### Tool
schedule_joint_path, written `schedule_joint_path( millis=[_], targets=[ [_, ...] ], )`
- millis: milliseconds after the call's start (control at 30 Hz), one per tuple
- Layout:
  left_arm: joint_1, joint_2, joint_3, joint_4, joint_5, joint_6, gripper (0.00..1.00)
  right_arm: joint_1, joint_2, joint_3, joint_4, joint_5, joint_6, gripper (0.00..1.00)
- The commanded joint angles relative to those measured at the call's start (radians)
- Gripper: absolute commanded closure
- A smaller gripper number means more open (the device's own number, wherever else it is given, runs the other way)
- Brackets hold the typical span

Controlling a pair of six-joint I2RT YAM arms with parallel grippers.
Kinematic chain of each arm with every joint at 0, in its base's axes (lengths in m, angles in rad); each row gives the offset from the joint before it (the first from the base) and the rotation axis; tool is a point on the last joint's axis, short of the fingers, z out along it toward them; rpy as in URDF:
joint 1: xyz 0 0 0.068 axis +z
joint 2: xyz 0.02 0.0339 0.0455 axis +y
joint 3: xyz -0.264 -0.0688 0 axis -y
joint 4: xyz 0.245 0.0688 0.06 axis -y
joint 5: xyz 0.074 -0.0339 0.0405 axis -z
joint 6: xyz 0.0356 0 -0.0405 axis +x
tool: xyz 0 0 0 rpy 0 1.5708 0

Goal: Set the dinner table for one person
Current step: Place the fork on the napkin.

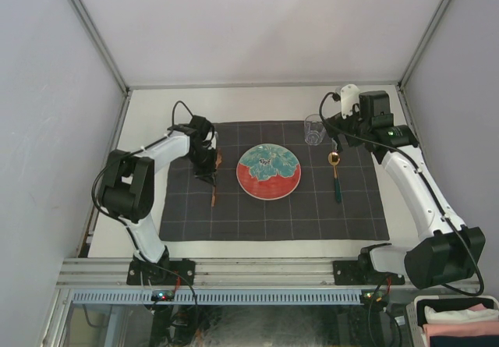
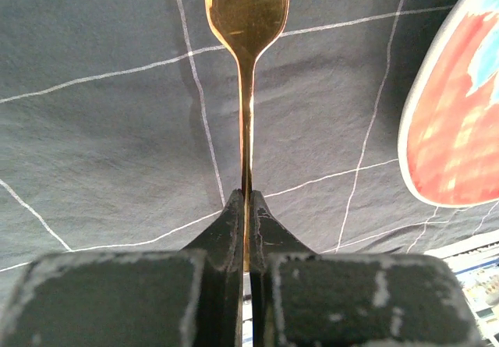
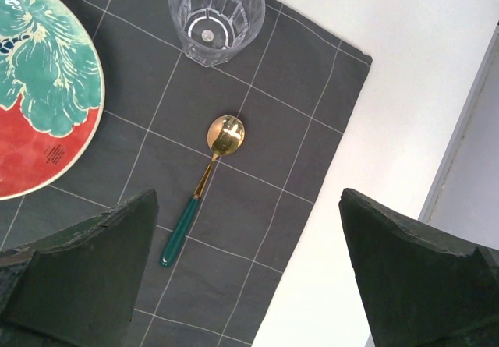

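The off-white dinner table (image 1: 257,101) carries a dark grey checked cloth (image 1: 273,214). A red and teal plate (image 1: 268,171) sits at the cloth's middle. My left gripper (image 1: 206,164) is shut on the handle of a gold fork (image 2: 247,19), low over the cloth just left of the plate (image 2: 452,113). The fork (image 1: 215,193) points widthwise across the cloth. My right gripper (image 3: 249,273) is open and empty, raised above the cloth's right edge. Below it lie a gold spoon with a green handle (image 3: 204,183) and a clear glass (image 3: 216,15).
The glass (image 1: 314,129) stands at the plate's upper right and the spoon (image 1: 336,177) lies right of the plate. Grey metal rails (image 1: 105,58) edge the table. Folded cloths (image 1: 460,320) sit in a bin at the bottom right.
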Motion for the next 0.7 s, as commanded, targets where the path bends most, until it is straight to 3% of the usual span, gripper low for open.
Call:
schedule_joint_path(
  millis=[0, 667],
  targets=[
    [0.004, 0.011, 0.065, -0.003, -0.016, 0.022, 1.00, -0.004, -0.042, 0.000, 0.021, -0.005, 0.010, 0.00],
    [0.047, 0.020, 0.034, 0.011, -0.018, 0.026, 1.00, 0.005, -0.029, 0.000, 0.033, -0.005, 0.005, 0.00]
  ],
)
